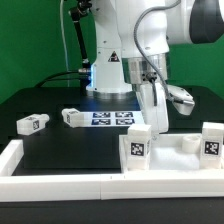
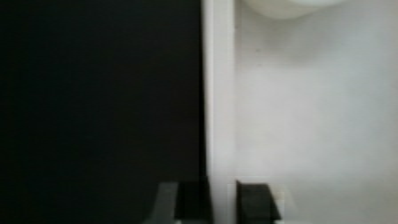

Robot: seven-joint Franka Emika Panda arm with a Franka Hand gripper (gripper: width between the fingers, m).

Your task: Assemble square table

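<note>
The white square tabletop (image 1: 178, 148) lies at the front on the exterior view's right. Two white legs with tags stand upright on it, one (image 1: 137, 148) at its left corner and one (image 1: 212, 140) at its right. My gripper (image 1: 155, 124) reaches down onto the tabletop's back edge. In the wrist view the tabletop's thin raised rim (image 2: 219, 100) runs between my two dark fingers (image 2: 258, 202), and the gripper (image 2: 221, 205) is shut on it. Two more legs lie loose on the black table, one (image 1: 32, 123) on the far left and one (image 1: 72, 116) beside it.
The marker board (image 1: 112, 118) lies flat in front of the robot's base. Low white border strips run along the front (image 1: 100, 186) and the left side (image 1: 10, 155) of the black table.
</note>
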